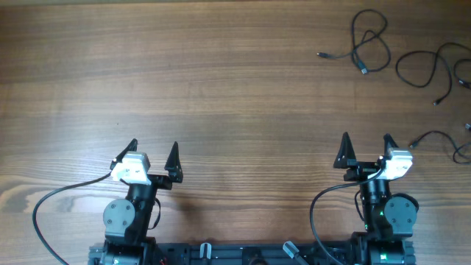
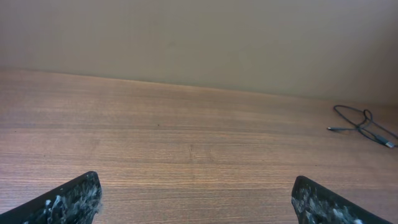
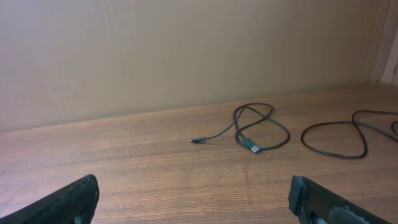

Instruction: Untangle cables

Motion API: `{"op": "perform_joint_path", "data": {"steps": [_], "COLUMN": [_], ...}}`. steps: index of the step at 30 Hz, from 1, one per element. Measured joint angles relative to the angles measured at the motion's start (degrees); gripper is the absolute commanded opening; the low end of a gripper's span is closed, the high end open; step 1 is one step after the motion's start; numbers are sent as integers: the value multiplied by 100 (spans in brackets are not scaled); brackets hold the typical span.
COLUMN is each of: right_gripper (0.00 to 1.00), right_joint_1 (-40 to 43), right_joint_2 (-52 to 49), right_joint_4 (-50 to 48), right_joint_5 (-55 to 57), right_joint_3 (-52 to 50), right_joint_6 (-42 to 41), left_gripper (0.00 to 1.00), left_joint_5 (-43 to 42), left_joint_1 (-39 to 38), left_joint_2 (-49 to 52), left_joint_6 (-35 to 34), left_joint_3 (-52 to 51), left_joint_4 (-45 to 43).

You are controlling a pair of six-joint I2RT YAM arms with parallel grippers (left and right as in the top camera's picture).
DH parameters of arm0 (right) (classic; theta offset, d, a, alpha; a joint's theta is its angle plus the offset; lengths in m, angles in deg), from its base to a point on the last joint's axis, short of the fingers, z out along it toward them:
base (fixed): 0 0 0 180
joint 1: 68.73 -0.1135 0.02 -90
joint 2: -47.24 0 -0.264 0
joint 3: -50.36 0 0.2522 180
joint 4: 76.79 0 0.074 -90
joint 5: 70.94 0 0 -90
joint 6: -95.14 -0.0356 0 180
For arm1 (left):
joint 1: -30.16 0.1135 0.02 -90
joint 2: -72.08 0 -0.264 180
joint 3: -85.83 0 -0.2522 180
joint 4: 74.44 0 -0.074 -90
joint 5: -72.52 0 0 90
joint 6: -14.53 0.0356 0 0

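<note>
Both arms sit at the near edge of the brown wood-grain table point(image 1: 221, 81). The right gripper point(image 1: 366, 143) has its two black fingers spread wide with nothing between them. The left gripper point(image 1: 153, 151), well off to the left of the right gripper, stands just as wide and just as empty. Neither one touches a cord.

The cables all lie on the far side of the right gripper. Straight beyond it and well apart is the first black cord point(image 1: 368, 43), thin with small plug ends and folded into a loose loop that crosses over itself. Beyond the right gripper and further to its right lies the second black cord point(image 1: 421, 68), a rounder open loop whose tail runs out of view. Near the right gripper, just to its right, the third black cord point(image 1: 436, 133) arcs away toward that same side.

From above, the three cords look clear of one another, with bare wood between them and no shared knot. By my reckoning the separating is largely done. What may be left is the first cord's own crossing. A few ends are also cut off at the right side, and I cannot tell whether they are tangled there.
</note>
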Motion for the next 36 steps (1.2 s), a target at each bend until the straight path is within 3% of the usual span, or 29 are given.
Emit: {"op": "perform_joint_path", "data": {"steps": [11, 36], "right_gripper": [100, 100], "right_joint_1": [-24, -24], "right_joint_2": [-44, -44], "right_joint_4": [0, 0], "right_joint_5": [-2, -2], "right_joint_3": [0, 0], "right_joint_6": [498, 542], "left_gripper": [100, 100], "left_joint_5": [0, 0], "left_joint_1": [0, 0], "left_joint_2": [0, 0], "left_joint_6": [0, 0], "left_joint_3": [0, 0], "left_joint_4": [0, 0]}}
